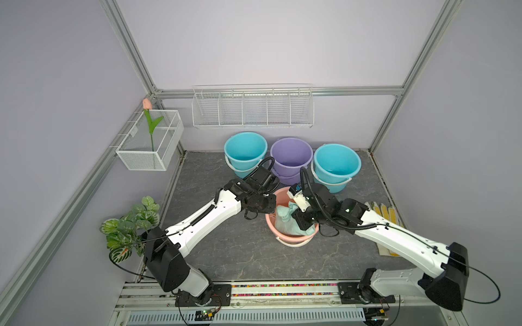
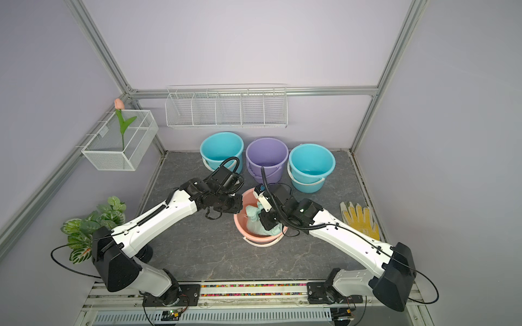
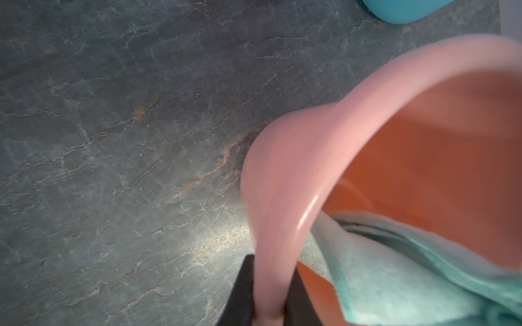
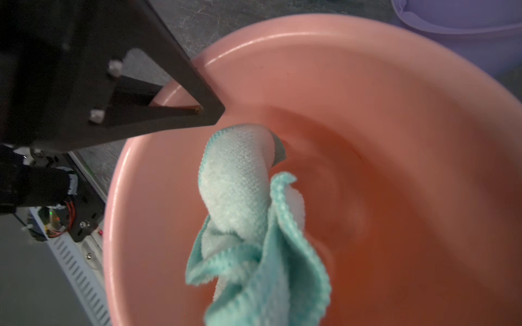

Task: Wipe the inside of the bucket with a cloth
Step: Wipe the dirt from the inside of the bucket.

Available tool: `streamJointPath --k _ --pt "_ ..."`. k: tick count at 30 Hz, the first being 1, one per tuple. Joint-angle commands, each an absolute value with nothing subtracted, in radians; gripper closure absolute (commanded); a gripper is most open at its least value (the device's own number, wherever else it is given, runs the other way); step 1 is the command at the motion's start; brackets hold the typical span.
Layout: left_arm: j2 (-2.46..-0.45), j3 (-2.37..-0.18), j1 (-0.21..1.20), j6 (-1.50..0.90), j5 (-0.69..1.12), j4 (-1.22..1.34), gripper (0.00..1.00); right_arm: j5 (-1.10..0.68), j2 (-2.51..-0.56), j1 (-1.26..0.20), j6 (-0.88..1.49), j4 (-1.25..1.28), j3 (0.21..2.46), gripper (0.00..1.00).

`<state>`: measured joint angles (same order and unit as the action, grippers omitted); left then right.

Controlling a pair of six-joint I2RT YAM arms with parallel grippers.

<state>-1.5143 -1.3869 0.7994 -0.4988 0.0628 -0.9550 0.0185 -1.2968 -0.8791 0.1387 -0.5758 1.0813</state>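
Note:
A pink bucket (image 1: 293,240) (image 2: 261,240) stands upright mid-table in both top views. My left gripper (image 1: 272,204) (image 2: 240,205) (image 3: 271,290) is shut on the bucket's left rim (image 3: 310,146), one black finger outside the wall and one inside. The pale mint-green cloth (image 1: 285,220) (image 2: 254,218) (image 4: 240,192) hangs bunched inside the bucket (image 4: 395,141), above its bottom. My right gripper (image 1: 300,219) (image 2: 267,218) reaches down into the bucket, shut on the cloth; folds of cloth hide its fingertips. In the right wrist view the left gripper (image 4: 209,110) pinches the rim.
Two blue buckets (image 1: 245,149) (image 1: 336,163) and a purple bucket (image 1: 291,158) stand close behind the pink one. A yellow-and-white glove (image 1: 384,211) lies at the right edge. A potted plant (image 1: 130,225) sits front left. Wire baskets (image 1: 149,144) (image 1: 252,110) hang on the walls.

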Motion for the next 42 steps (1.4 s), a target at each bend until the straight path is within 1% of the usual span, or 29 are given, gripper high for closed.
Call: streamJointPath --k 1,4,7,11,17,21,25,30,33,36,42 --pt "-1.472 -1.381 0.81 -0.525 0.094 -0.925 1.0 -0.063 -1.32 -0.884 -0.129 -0.408 1.024 0.93" --pt "-1.453 -1.369 0.814 -0.522 0.109 -0.922 1.0 -0.17 -1.342 -0.883 -0.372 -0.385 0.995 0.93" --pt "-1.43 -1.356 0.821 -0.512 0.115 -0.925 1.0 -0.234 -1.377 -0.88 -0.621 -0.46 1.015 0.93" --pt "-1.393 -1.327 0.828 -0.496 0.124 -0.932 1.0 -0.268 -1.38 -0.865 -0.892 -0.494 0.999 0.93" --pt "-1.361 -1.309 0.854 -0.46 0.138 -0.951 1.0 -0.268 -1.456 -0.861 -1.172 -0.554 1.032 0.93" --pt "-1.359 -1.298 0.866 -0.444 0.166 -0.943 1.0 -0.25 -1.523 -0.861 -1.252 -0.494 1.034 0.93" --pt "-1.364 -1.29 0.885 -0.433 0.193 -0.928 1.0 -0.197 -1.551 -0.86 -1.297 -0.257 0.966 0.93" --pt "-1.369 -1.282 0.894 -0.439 0.199 -0.921 1.0 -0.059 -1.596 -0.859 -1.355 -0.036 0.909 0.93" --pt "-1.361 -1.282 0.896 -0.452 0.157 -0.938 1.0 0.065 -1.6 -0.859 -1.407 0.028 0.885 0.93" --pt "-1.355 -1.29 0.897 -0.465 0.095 -0.976 1.0 0.163 -1.586 -0.859 -1.455 -0.017 0.885 0.93" --pt "-1.365 -1.322 0.901 -0.48 -0.006 -1.059 1.0 0.282 -1.553 -0.883 -1.43 -0.345 0.914 0.93"
